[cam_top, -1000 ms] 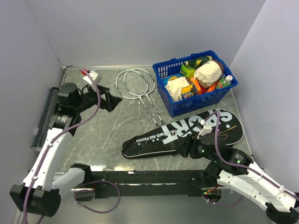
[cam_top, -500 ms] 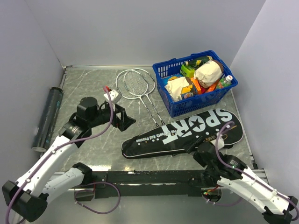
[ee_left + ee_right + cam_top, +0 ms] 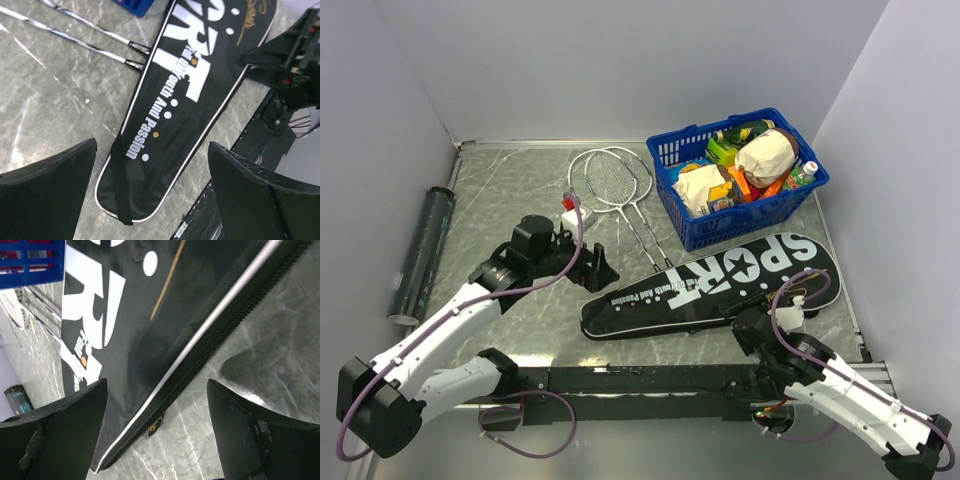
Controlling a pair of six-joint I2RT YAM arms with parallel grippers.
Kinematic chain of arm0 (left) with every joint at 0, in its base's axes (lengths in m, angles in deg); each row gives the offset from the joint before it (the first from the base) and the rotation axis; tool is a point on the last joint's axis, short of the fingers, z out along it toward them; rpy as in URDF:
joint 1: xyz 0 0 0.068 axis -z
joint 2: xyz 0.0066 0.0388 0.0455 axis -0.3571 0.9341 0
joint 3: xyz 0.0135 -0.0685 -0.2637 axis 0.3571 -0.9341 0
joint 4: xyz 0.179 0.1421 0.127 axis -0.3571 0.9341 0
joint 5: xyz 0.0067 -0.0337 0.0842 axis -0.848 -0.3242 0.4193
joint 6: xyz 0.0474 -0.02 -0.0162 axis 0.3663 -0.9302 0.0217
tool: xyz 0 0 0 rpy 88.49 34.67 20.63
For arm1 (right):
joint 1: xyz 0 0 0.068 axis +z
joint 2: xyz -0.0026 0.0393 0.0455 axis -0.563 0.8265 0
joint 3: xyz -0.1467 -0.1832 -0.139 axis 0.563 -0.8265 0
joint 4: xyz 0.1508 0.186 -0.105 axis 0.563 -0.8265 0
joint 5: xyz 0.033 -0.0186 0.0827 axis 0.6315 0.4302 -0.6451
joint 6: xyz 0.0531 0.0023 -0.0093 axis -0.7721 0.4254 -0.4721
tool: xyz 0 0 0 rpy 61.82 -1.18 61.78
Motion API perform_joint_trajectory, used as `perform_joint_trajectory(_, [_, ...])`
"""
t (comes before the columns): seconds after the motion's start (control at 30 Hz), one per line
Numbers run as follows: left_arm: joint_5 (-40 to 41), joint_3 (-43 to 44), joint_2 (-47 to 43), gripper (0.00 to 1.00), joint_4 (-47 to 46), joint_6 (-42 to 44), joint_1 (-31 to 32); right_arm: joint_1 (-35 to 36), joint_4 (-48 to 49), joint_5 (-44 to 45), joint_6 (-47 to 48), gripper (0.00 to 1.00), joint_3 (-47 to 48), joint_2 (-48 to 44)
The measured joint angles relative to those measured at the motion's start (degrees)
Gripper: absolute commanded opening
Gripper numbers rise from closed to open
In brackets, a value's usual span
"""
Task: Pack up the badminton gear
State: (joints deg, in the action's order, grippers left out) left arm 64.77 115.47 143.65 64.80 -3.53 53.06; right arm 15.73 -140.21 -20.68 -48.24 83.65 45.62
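left gripper (image 3: 151,145) and right gripper (image 3: 156,382) both gape empty at the bag (image 3: 720,280), lying flat near right. looks soft, light, floppy: best pinched at the zip edge (image 3: 200,335).

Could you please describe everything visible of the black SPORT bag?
The black bag is racket-shaped, fabric-looking, edged in white piping, with white SPORT lettering, smaller "Youth And Passion", dots and gold script on its wide head. A zip runs along its near edge; a black strap crosses the narrow end. It lies flat on the table, head to the right. Two racket handles reach its far edge. The open left gripper and right gripper hover over it, neither gripping.
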Motion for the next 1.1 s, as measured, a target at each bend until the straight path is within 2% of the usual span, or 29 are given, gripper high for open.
perform_joint_trajectory(0.17, [2.5,0.2,0.2,0.96,1.2,0.0,0.6,0.0,0.0,-0.7,6.4,0.86,6.0,7.2])
perform_joint_trajectory(0.27, [3.6,0.2,-1.0,0.96,1.1,0.0,0.6,0.0,-1.3,-2.3,13.6,0.87,15.9,16.0])
perform_joint_trajectory(0.43, [5.4,0.2,-3.3,0.96,1.0,0.0,0.7,0.0,-2.6,-4.2,29.9,0.88,37.9,37.5])
perform_joint_trajectory(0.53, [6.0,0.2,-3.4,0.97,1.0,0.0,0.7,0.0,-1.6,-3.7,37.5,0.89,44.2,46.5])
perform_joint_trajectory(0.73, [7.5,0.2,-3.6,0.96,1.0,0.0,0.7,0.1,4.8,-0.8,50.3,0.89,46.5,58.6])
perform_joint_trajectory(0.87, [7.9,0.2,-4.2,0.96,1.0,0.0,0.8,0.1,8.1,5.1,56.7,0.89,49.3,65.1])
perform_joint_trajectory(0.97, [7.9,0.2,-4.2,0.97,1.0,0.0,0.8,0.1,10.8,9.9,59.4,0.89,51.8,69.7])
perform_joint_trajectory(1.1, [7.9,0.2,-4.2,0.96,1.0,0.0,0.8,0.1,10.6,16.5,58.6,0.89,55.0,75.5])
